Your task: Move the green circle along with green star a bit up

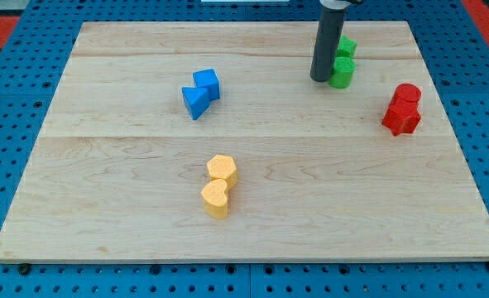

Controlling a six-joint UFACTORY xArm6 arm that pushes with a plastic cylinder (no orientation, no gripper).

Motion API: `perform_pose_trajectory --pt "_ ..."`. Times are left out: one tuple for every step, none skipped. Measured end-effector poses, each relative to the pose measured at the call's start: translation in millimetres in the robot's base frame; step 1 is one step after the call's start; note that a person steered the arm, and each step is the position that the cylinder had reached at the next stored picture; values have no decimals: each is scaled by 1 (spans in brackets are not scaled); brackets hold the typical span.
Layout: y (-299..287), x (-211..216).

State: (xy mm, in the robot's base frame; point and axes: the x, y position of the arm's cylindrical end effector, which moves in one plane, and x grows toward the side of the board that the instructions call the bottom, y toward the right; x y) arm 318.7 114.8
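At the far right of the pale wooden desk (252,207), my tip (319,79), a smooth dark rod with no fingers, touches the green circle (341,73); the green star (346,46) sits just behind. No writing shows. Blue blocks (200,92), red blocks (403,109) and yellow blocks (219,186) pair elsewhere.

A plain dark grey rod, round and smooth, with a wider light grey collar at its upper end; my tip (319,79) is cut flat.
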Motion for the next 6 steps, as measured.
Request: perform_pose_trajectory --pt "0 -20" --pt "-52 12" --pt "-89 56" --pt "-63 52" --pt "-46 43" --pt "-23 43"
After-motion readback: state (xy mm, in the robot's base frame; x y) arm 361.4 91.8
